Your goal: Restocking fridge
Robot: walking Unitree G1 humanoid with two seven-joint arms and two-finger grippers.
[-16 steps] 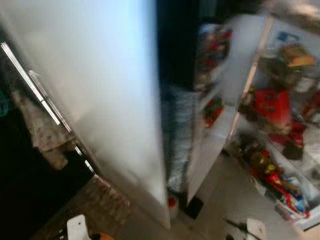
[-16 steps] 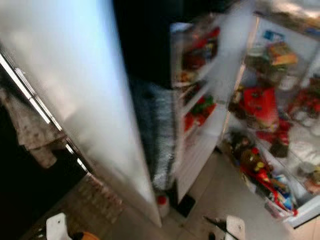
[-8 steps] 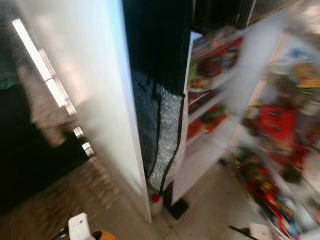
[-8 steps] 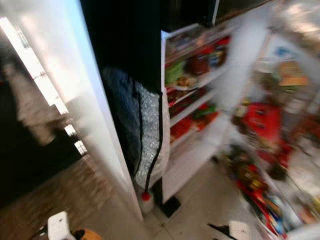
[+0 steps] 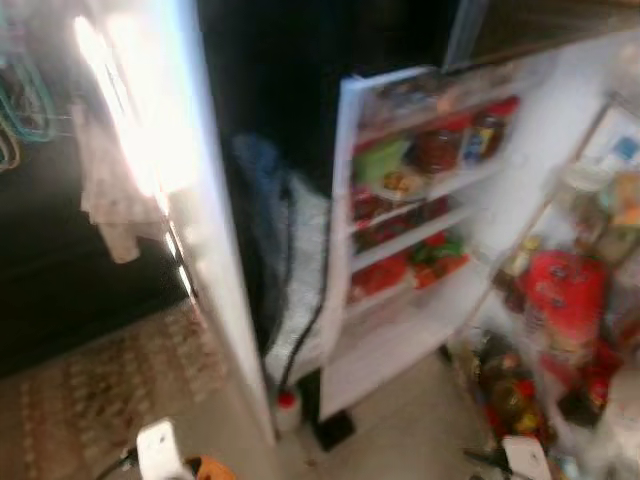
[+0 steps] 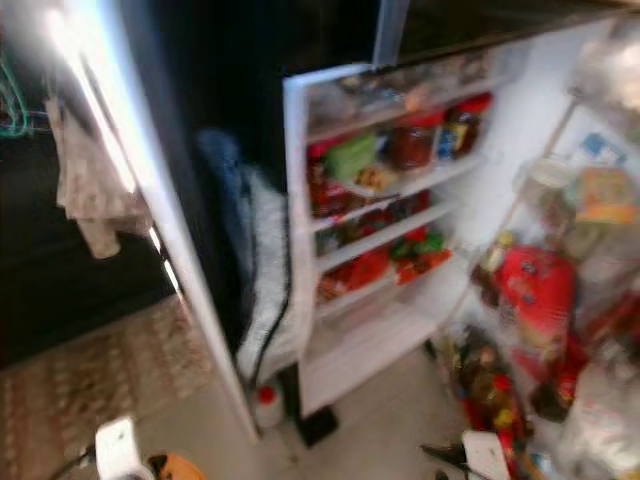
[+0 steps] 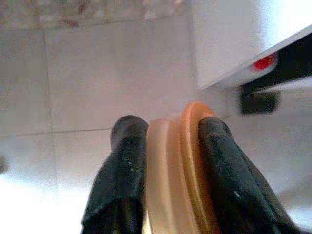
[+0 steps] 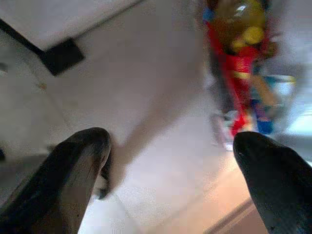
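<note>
Tiled floor before the open fridge: left claw clamps an orange lid; right claw gapes empty.

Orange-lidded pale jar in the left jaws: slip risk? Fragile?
The orange-lidded pale jar looks like smooth, rounded plastic, so probably slippery but not fragile. The left gripper pinches it across its flat ends, so it might twist or slide out.

camera: swung since 1.0 s ago | fridge's inner shelves: now centred | things: unmoved
</note>
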